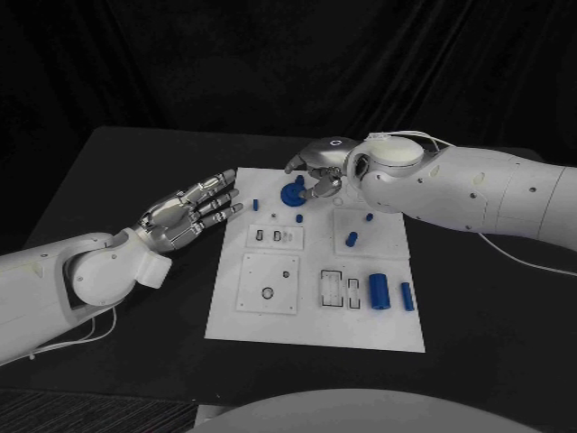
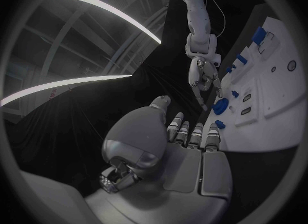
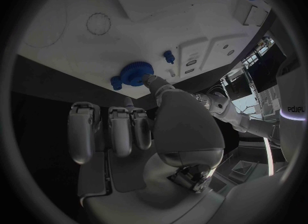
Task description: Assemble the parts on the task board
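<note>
The white task board (image 1: 317, 327) lies in the middle of the black table. A blue gear (image 1: 293, 193) stands near its far left corner. My right hand (image 1: 318, 169) hovers just over that gear; in the right wrist view the thumb tip (image 3: 148, 79) touches the gear (image 3: 132, 73) while the other fingers (image 3: 122, 129) stay off it. My left hand (image 1: 191, 212) is open with its fingers straight, beside the board's left edge, and holds nothing. The left wrist view shows the same palm (image 2: 173, 152), the gear (image 2: 220, 106) and my right hand (image 2: 204, 76) above it.
Small blue pegs (image 1: 299, 217) (image 1: 351, 239) stand mid-board, and another (image 1: 258, 206) near the gear. Two blue cylinders (image 1: 380, 290) (image 1: 407, 296) lie at the board's right side. Recessed slots (image 1: 337, 287) and a square plate (image 1: 270, 282) take up its near half.
</note>
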{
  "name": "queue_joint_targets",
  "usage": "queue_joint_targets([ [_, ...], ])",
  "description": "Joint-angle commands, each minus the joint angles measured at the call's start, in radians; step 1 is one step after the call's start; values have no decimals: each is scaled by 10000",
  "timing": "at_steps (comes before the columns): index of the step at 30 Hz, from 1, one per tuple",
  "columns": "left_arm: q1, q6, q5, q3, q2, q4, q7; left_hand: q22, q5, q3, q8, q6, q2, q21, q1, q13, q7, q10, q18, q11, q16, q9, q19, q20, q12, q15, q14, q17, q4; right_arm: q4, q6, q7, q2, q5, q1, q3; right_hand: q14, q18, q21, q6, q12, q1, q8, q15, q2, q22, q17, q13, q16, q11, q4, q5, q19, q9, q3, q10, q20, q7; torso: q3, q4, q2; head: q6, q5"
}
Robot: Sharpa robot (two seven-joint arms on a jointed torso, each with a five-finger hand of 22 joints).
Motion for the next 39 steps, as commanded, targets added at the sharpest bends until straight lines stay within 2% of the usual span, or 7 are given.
queue_joint_targets([
  [1,-8,170,3,8,18,10,53,-16,45,18,39,-60,4,-35,-130,10,-10,-47,-59,39,24,1,-5,99,55,68,18,11,-54,10,-34,-159,-25,-52,-26,3,1069,28,-68,-10,36,-59,-10,-8,-29,2284,2634,2633,27,2,11,-170,507,-56,-107,1048,10,2,-1,5,1,-9,-5],
  [15,-10,106,3,8,-118,86,59,-16,45,41,43,-66,5,-34,-153,10,-10,-51,-64,39,26,1,-4,98,59,72,16,11,-66,838,-1363,101,-1089,-52,253,3,1069,-5,57,1650,36,-177,391,-37,26,2329,2634,2633,27,-31,150,-551,589,144,-338,1048,-12,-37,0,-4,1,65,-17],
  [18,-10,71,3,8,-155,121,58,-14,45,44,54,-49,-3,-32,-158,13,-9,-48,-65,40,33,4,0,98,75,73,20,13,-73,1304,-1482,-35,-1691,-52,435,3,1069,-30,150,1950,36,-377,483,-98,68,2361,2634,2633,27,-92,426,-1750,645,110,-630,1048,-59,-110,1,-14,-4,98,-62],
  [20,-10,50,3,8,-177,141,60,-14,45,44,54,-49,-3,-32,-158,13,-9,-48,-65,40,33,4,0,98,75,73,20,13,-73,1611,-1568,-118,-2112,-52,520,3,1069,-33,165,1968,36,-427,481,-106,54,2367,2634,2633,27,-101,499,-1932,653,98,-710,1048,-71,-133,-1,-28,-14,99,-46],
  [31,-13,90,3,7,-160,153,38,-12,47,55,66,-40,-21,-30,-178,18,-2,-39,-68,48,52,7,4,103,99,83,30,19,-100,2624,-2806,222,-4343,17,591,-5,1069,-186,745,2589,36,-376,721,-380,-137,2568,2634,2633,27,-405,958,-1707,974,233,-1015,1048,-324,-480,-12,1,-12,94,-53],
  [36,-15,104,3,7,-138,153,34,-12,47,55,66,-40,-21,-30,-178,18,-2,-39,-68,48,52,7,4,103,99,83,30,19,-100,2730,-3037,366,-4887,296,389,-8,1069,-187,749,2605,36,-463,669,-450,-502,2568,2634,2633,27,-479,2065,-1452,974,266,-1237,1048,-402,-532,-9,-30,-18,114,-127],
  [39,-18,120,3,6,-117,143,29,-12,47,59,68,-38,-22,-29,-182,17,-2,-39,-70,49,56,7,5,105,98,86,32,20,-106,2758,-3022,316,-5059,374,226,-8,1069,-182,732,2534,36,-388,621,-448,-564,2562,2634,2633,27,-469,2308,-1443,964,262,-1261,1048,-409,-528,16,-13,6,133,-171],
])
